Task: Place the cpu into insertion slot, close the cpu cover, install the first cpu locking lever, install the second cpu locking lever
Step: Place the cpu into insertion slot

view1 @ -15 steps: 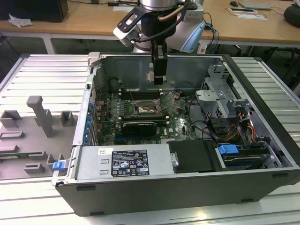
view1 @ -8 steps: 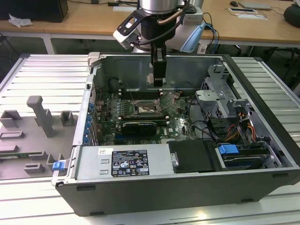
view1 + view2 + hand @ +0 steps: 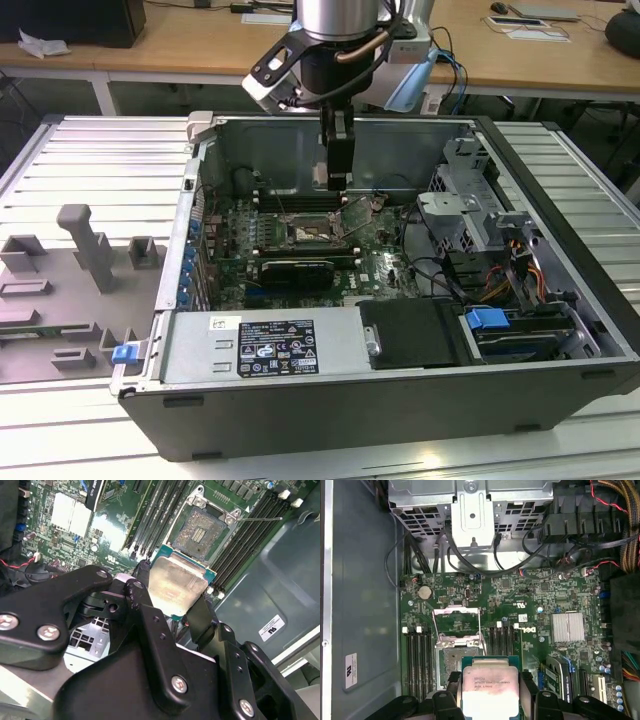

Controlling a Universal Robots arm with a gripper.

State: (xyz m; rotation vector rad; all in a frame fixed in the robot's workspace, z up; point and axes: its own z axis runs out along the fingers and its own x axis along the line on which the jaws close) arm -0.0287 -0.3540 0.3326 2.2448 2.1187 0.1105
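Edges of cpu (image 3: 487,687) behind tool (image 3: 175,587) fingers (image 3: 202,617)

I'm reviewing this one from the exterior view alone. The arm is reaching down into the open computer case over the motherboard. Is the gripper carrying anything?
Observer: Yes. In both wrist views the gripper is shut on the cpu, gripping it by two opposite edges with the metal top facing the cameras.
Operator: Has it gone into the socket?
Observer: No. In the second wrist view the insertion slot is bare with its contacts exposed, and the cpu is held clear of it.
Operator: What about the cover?
Observer: In the first wrist view the cpu cover is flipped open, away from the slot.
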